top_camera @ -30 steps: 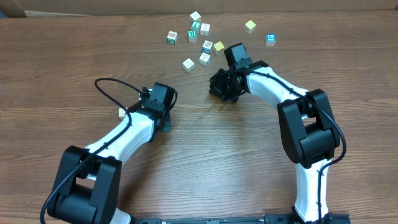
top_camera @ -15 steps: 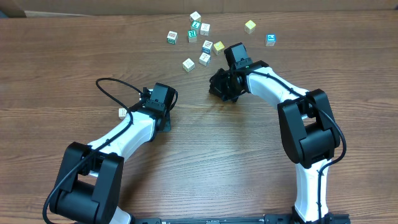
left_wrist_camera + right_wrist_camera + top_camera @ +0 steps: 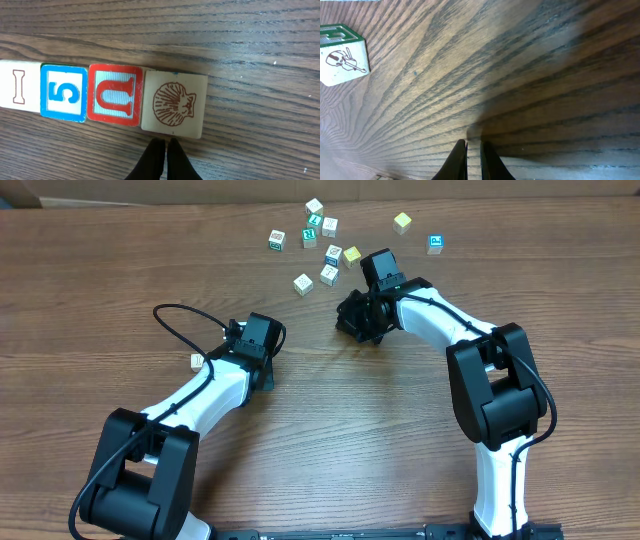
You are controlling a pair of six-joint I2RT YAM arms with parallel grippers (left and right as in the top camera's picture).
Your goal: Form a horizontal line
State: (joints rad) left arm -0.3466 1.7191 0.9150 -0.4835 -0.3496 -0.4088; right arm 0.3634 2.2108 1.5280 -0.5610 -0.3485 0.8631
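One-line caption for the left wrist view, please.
Row of four cubes lying edge to edge on the wooden table, with the shut left gripper tip-first beside the shell cube at its end.

Four letter cubes make up the row point(image 3: 87, 94) in the left wrist view: one white I cube point(image 3: 19, 86), one blue-framed 5 cube point(image 3: 64, 92), one red-framed U cube point(image 3: 115, 95) and one tan shell cube point(image 3: 174, 102). Overhead, eleven loose cubes point(image 3: 328, 274) lie scattered: two plain yellow cubes point(image 3: 402, 221), three green-marked cubes point(image 3: 277, 240), one blue-marked cube point(image 3: 435, 244), and five others with marks too small to tell. The right wrist view holds one violin cube point(image 3: 342, 60). There is one left arm point(image 3: 200, 395), one right arm point(image 3: 440, 320) and two cables point(image 3: 165, 320).
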